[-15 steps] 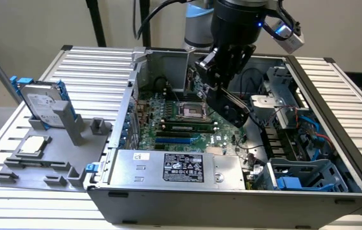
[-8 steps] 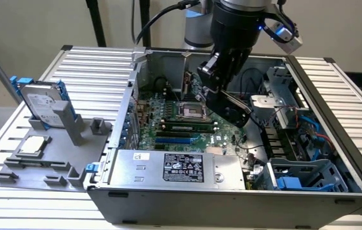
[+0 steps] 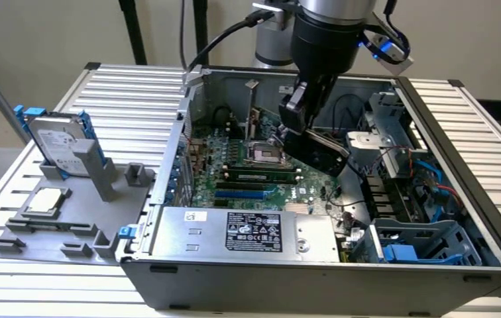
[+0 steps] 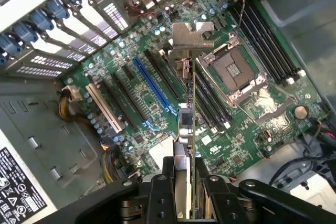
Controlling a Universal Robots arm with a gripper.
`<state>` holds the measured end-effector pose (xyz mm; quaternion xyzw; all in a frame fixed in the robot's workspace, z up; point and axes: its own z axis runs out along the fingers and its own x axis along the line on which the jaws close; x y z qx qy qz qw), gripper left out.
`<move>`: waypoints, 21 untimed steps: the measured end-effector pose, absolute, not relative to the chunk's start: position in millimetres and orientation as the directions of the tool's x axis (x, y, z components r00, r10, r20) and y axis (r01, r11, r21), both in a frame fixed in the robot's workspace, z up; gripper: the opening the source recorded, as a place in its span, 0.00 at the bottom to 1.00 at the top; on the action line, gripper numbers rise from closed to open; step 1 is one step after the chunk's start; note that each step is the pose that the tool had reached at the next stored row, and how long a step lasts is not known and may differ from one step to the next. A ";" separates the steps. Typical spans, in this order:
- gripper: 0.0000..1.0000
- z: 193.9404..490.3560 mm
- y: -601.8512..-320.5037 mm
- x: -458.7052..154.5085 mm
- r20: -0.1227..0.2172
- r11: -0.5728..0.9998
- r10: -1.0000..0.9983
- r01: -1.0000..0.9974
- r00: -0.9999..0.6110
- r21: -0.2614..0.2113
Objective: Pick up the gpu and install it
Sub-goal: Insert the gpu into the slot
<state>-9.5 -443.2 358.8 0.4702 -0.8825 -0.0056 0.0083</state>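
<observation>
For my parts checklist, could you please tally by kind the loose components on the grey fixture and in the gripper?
hard drive: 1, standing upright in the grey fixture
processor chip: 1, lying flat on the fixture
gpu: 1, held by the gripper above the motherboard
Total: 3

gpu (image 4: 189, 124) bracket shiny bare metal; gripper (image 4: 192, 195) matt black; computer case (image 3: 321, 286) dull grey metal.
</observation>
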 end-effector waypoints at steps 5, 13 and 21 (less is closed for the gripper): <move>0.27 354.5 -443.2 -9.5 0.009 0.480 -0.877 -0.877 -0.480 0.017; 0.27 349.2 -443.2 -9.5 0.009 0.349 -0.937 -0.937 -0.349 0.017; 0.27 347.5 -443.2 -17.1 0.009 0.261 -0.965 -0.965 -0.261 0.017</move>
